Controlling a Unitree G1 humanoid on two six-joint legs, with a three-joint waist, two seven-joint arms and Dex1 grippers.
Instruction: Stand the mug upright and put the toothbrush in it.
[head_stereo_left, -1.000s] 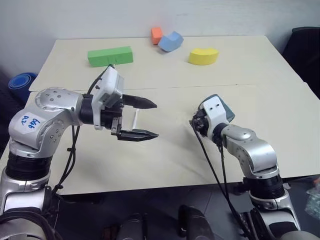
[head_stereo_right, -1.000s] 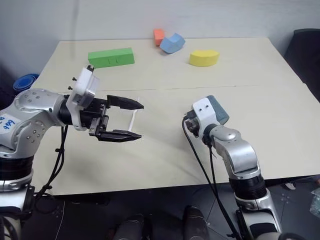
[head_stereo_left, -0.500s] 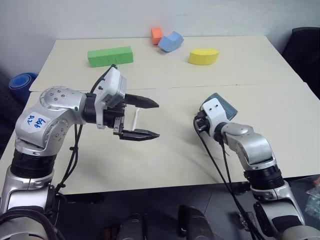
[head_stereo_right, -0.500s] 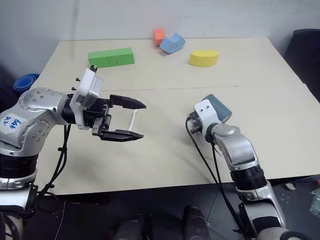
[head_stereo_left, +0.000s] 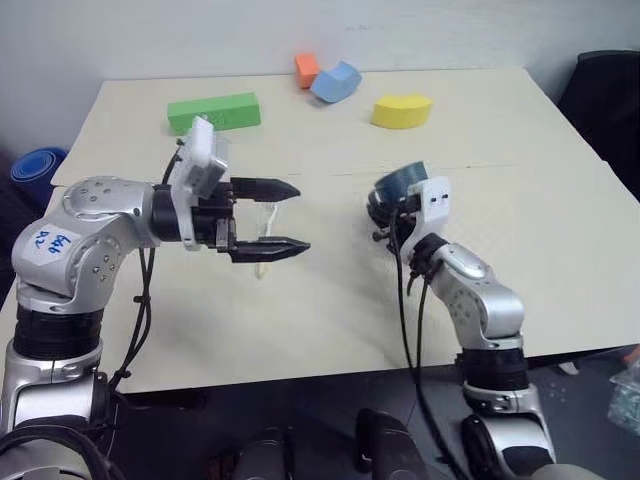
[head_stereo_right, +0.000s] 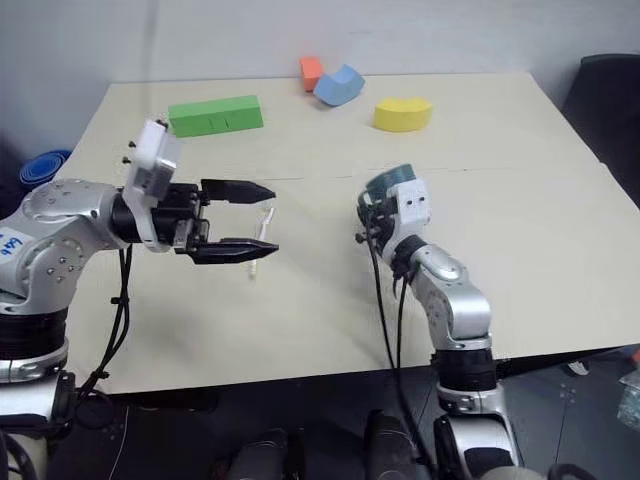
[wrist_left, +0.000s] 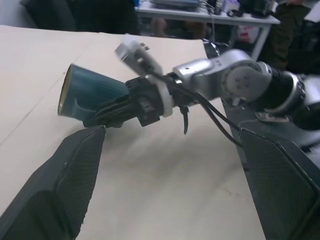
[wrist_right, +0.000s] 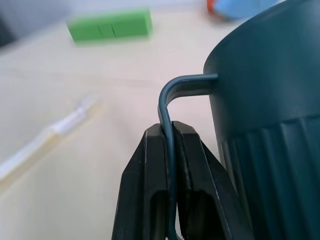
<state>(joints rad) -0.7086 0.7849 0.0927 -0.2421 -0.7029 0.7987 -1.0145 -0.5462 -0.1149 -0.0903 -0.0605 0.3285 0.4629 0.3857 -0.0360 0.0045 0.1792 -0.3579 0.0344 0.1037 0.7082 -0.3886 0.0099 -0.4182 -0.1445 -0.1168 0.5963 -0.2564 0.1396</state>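
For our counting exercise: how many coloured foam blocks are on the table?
4, all along the far edge of the table: green block on the left, orange block beside the blue block, yellow block to their right. None appear hidden.

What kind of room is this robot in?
Probably a robot test lab or workshop: a plain beige table with foam blocks such as the green block, and a cluttered desk behind.

On the beige counter (head_stereo_left: 330, 300), the slim white toothbrush (head_stereo_right: 262, 232) lies left of centre, beneath the left gripper (head_stereo_left: 290, 216). To its right, the dark teal cylindrical mug (head_stereo_left: 398, 184) is lifted off the surface, its loop handle (wrist_right: 172, 105) pinched between the right gripper's (wrist_right: 171, 137) fingers. Along the far edge sit a green foam block (head_stereo_left: 213, 111), an orange block (head_stereo_left: 304, 69), a light blue block (head_stereo_left: 335, 81) and a yellow block (head_stereo_left: 402, 110), left to right.
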